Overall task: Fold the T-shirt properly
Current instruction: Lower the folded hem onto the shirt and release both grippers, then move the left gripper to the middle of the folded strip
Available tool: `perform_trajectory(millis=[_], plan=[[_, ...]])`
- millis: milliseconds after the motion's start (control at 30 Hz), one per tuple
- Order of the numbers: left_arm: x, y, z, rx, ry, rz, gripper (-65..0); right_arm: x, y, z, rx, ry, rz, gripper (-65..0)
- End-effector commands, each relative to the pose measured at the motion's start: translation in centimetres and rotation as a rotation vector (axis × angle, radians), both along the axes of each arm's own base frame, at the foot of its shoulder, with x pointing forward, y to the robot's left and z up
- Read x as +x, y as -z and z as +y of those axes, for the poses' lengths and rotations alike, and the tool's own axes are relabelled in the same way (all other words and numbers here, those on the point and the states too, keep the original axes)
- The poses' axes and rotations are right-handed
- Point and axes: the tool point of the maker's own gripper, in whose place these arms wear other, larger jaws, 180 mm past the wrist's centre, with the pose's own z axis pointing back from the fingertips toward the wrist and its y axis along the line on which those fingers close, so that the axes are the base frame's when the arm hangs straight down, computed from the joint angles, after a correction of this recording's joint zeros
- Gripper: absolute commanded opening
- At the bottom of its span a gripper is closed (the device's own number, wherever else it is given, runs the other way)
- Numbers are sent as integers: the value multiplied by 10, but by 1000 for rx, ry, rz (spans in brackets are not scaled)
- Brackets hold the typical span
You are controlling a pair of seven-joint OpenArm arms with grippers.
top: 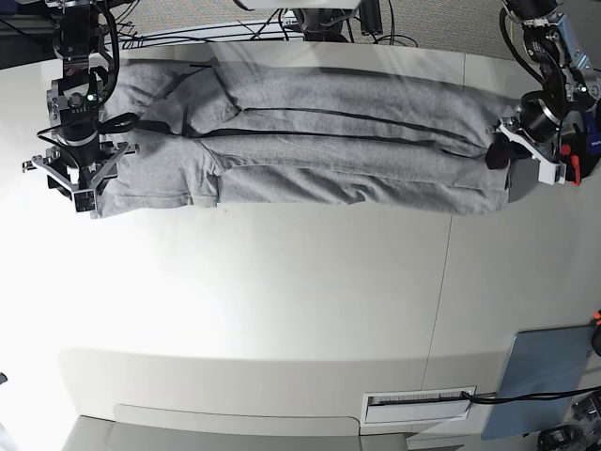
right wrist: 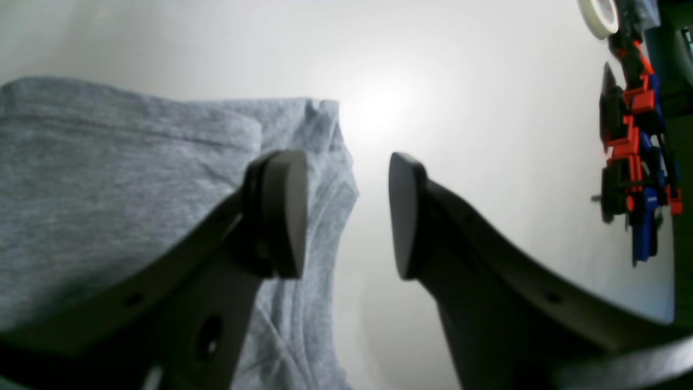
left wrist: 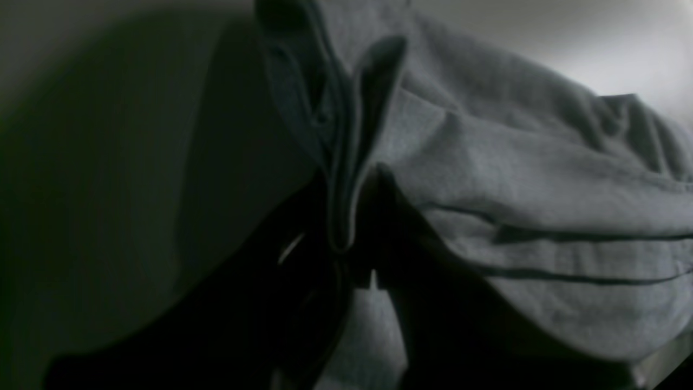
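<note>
The heather-grey T-shirt [top: 310, 141] lies stretched in a long band across the far part of the white table [top: 282, 301]. At its right end in the base view, my left gripper [top: 500, 155] is shut on the cloth. The left wrist view shows a fold of the T-shirt [left wrist: 541, 179] pinched between the dark fingers of the left gripper [left wrist: 346, 227]. At the band's left end, my right gripper [top: 83, 183] stands over the sleeve corner. In the right wrist view the right gripper [right wrist: 342, 214] is open, and the T-shirt [right wrist: 108, 184] lies under its left pad [right wrist: 281, 211].
A red, blue and black tool [right wrist: 633, 162] and a tape roll [right wrist: 598, 16] lie on the table beyond the right gripper. A grey-blue pad [top: 545, 381] sits at the near right corner. Cables [top: 329, 23] run along the far edge.
</note>
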Motion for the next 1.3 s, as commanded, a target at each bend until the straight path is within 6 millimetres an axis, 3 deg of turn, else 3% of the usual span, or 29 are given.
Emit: perform_trajectory(millis=[0,200,533,633,800,933,1100,1267], plan=[[10,-19,5,22,9,-56,-650,6,-14,-4,-33,-7,-44,-403],[6,-44,-17,7,55,-87,-650,7,-16,-4,-37,-11,-51,-403],[-17,-101,-98,-194,180,-231,-650,9,-18,-3,-37,-19,-65,-403],[-20,-99,-130,-251,254,-213,-650,9,-17,-3,-37,-18,-63,-403],[-33,-87,-209,-329,457,-150,-650,9,-17,-3,-37,-18,-63,-403],[-30,-77,-254,-332,468,-109,-650,9,-17,-3,-38,-18,-63,-403],[-26,-67,-295,-259,480,-86,-650,9,-17,-3,-38,-18,-62,-403],[-26,-59,-319,-191,494,-74,-650,9,-17,-3,-38,-18,-62,-403]])
